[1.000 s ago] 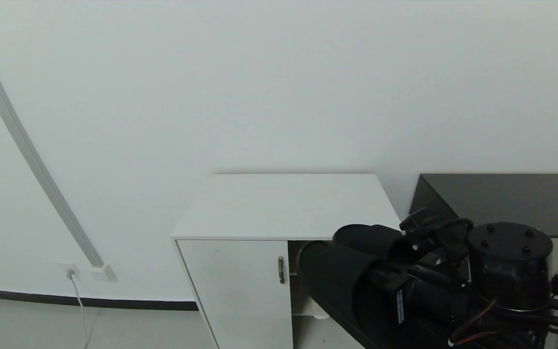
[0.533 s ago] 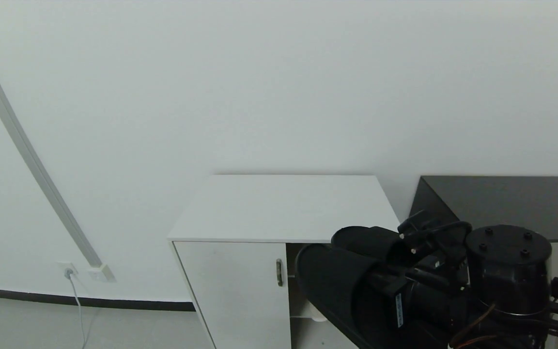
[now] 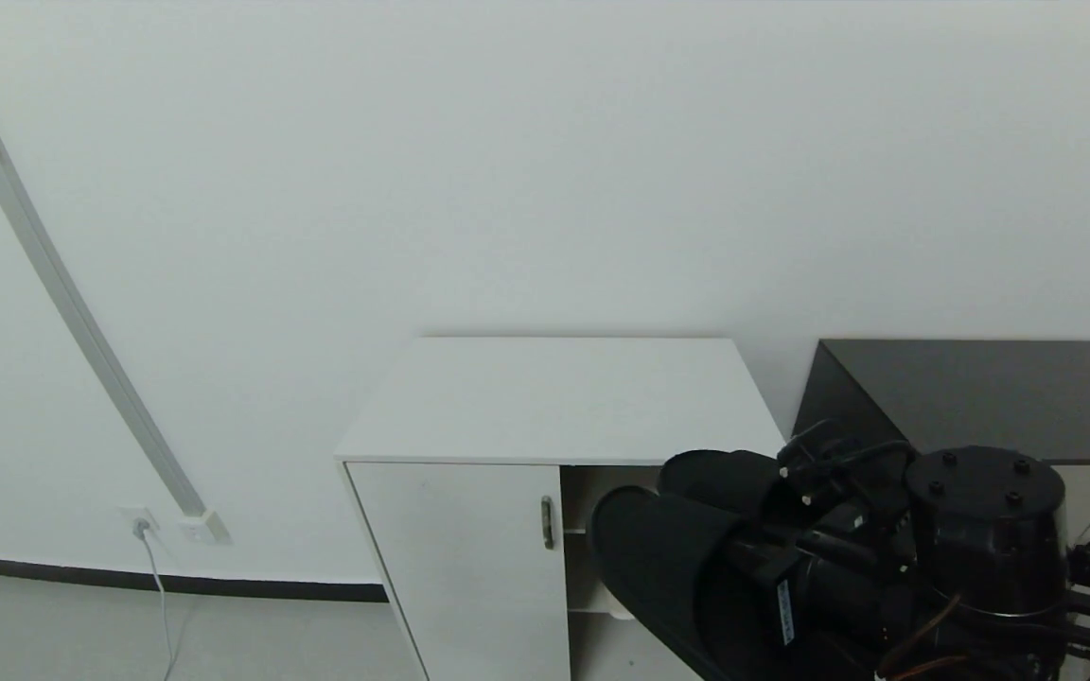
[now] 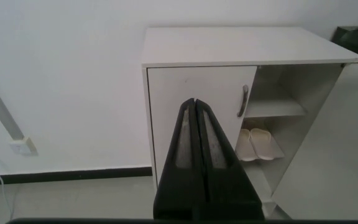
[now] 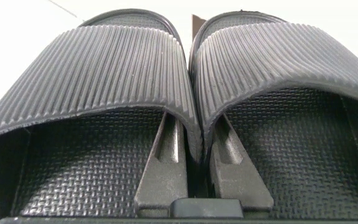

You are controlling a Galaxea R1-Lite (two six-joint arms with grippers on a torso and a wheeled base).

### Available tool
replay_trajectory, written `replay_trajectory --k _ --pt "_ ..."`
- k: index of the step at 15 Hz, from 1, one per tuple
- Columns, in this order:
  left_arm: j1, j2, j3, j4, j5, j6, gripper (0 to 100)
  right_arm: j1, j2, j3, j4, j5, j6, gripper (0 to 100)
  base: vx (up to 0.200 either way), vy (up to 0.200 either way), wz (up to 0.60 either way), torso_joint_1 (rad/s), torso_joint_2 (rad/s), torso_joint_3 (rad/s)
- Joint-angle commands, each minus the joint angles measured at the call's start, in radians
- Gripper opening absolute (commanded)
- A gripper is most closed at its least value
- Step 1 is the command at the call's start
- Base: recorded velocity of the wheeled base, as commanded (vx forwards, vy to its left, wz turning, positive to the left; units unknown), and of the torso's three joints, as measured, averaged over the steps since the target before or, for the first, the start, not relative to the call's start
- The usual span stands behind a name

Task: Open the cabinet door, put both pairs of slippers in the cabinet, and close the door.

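Note:
A white cabinet (image 3: 554, 397) stands against the wall, its left door (image 3: 460, 567) closed beside a metal handle (image 3: 547, 522) and its right side open. My right gripper (image 5: 194, 134) is shut on a pair of black ribbed slippers (image 3: 668, 558), pinching their touching side walls, in front of the open compartment. White slippers (image 4: 258, 143) lie side by side on a lower shelf inside. The opened right door (image 4: 347, 137) stands out from the cabinet. My left gripper (image 4: 195, 106) is shut and empty, held in front of the closed door.
A dark cabinet (image 3: 980, 388) adjoins the white one on the right. A wall socket (image 3: 138, 522) with a hanging cable and a slanting cable duct (image 3: 62, 284) are on the wall to the left. Bare floor lies before the cabinet.
The head view has shifted slightly. The black slippers in my right gripper now sit a little lower against the cabinet opening.

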Motion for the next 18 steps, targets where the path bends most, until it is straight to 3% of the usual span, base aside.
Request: replay_trajectory --k 1,8,18 --pt "0.0 0.001 0.0 0.0 0.0 -0.001 0 0.002 0.01 0.004 -0.009 0.0 0.0 0 0.0 0.0 0.0 0.0 0.0 0.0" --pt "0.0 0.001 0.0 0.0 0.0 -0.001 0 0.003 0.013 0.013 -0.02 0.0 -0.002 0 0.0 0.0 0.0 -0.014 0.03 0.018" --pt "0.0 0.001 0.0 0.0 0.0 0.001 0 0.013 0.009 0.042 -0.057 0.0 -0.002 0 0.0 0.0 0.0 -0.165 0.38 0.21"
